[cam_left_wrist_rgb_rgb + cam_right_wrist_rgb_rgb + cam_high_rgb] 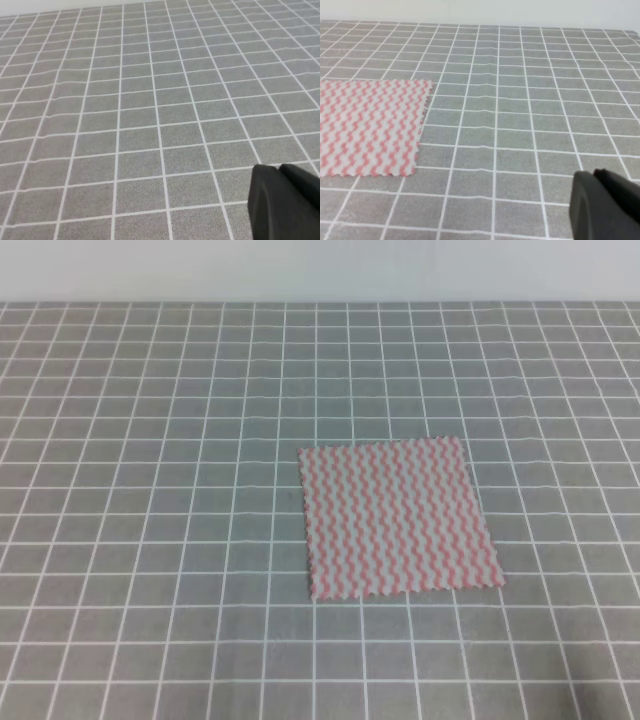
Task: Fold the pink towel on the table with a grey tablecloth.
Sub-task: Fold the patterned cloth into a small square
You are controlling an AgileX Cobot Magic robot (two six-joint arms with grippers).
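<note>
Nearest each wrist lens: black left gripper and black right gripper, grasp state indeterminate. Thin pink-and-white zigzag square towel lies flat, unfolded, on grey white-gridded tablecloth. Judged light, limp; pinch a serrated corner.

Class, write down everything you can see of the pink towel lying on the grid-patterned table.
The pink towel is a thin square cloth with pink-and-white wavy zigzag stripes and small serrated edges. It lies flat and unfolded, spread in a single layer on the grey tablecloth, right of centre in the high view, its sides slightly skewed to the white grid lines. Nothing touches it but the tablecloth; neither hand is on it. In the right wrist view it shows at the left edge.
</note>
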